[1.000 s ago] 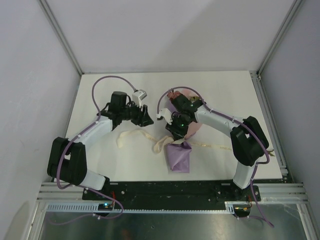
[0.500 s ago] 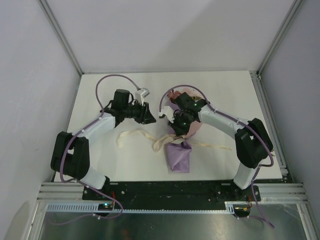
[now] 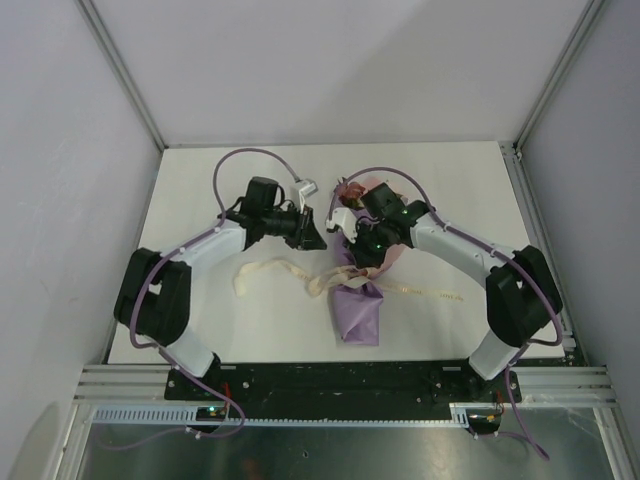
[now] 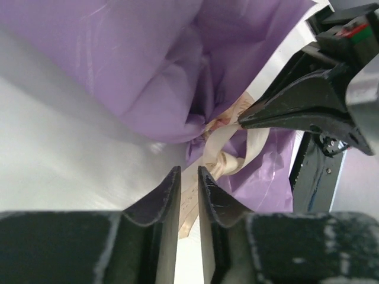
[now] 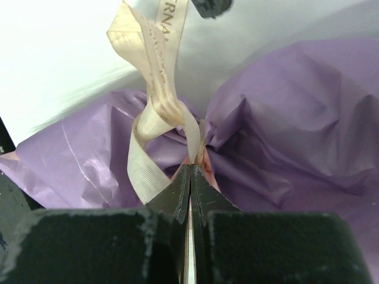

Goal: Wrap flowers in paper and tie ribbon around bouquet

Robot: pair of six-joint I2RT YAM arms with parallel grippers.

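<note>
While the bouquet [image 3: 357, 315] lies near the centre of the top view, I see my right gripper [image 5: 190, 170] pinched tight on the ribbon [image 5: 155, 118] at its waist, my left gripper [image 4: 188, 180] barely parted, holding nothing.

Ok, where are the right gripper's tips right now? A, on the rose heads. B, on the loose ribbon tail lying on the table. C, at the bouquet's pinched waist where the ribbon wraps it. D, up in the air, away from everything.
C: in the right wrist view the right gripper is shut at the pinched waist of the bouquet, on the ribbon wrapped there.
</note>
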